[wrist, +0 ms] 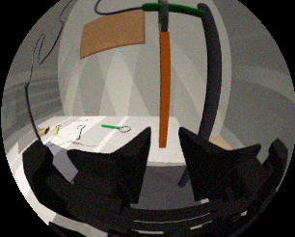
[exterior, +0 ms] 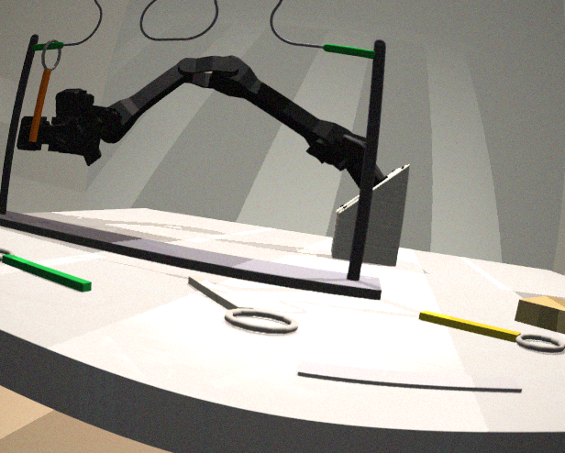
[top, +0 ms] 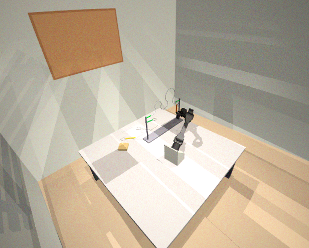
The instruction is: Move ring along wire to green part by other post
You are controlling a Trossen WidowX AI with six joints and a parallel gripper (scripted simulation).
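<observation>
The ring (top: pixel 176 102) (exterior: pixel 42 57) hangs around the green part (exterior: pixel 38 47) (wrist: pixel 183 9) beside one post (exterior: pixel 16 113) (wrist: pixel 213 72). Its orange handle (top: pixel 176 108) (exterior: pixel 41 96) (wrist: pixel 165 82) points down, slightly tilted in the exterior view. My gripper (exterior: pixel 27 133) (wrist: pixel 165 130) is open, with the handle's lower end between or just beyond its fingertips; a gap shows on each side in the wrist view. The other green part (top: pixel 148 116) (exterior: pixel 348 50) is by the second post (top: pixel 146 129) (exterior: pixel 372 117). Depth between fingers and handle is hard to tell.
The thin grey wire (exterior: pixel 100 18) curves high between the posts. A base bar (top: pixel 162 130) (exterior: pixel 188 257) joins them. Loose rings with a green handle (exterior: pixel 47 272), a grey handle (exterior: pixel 212 292) and a yellow handle (exterior: pixel 469 325) lie on the table, near a tan block (top: pixel 123 146).
</observation>
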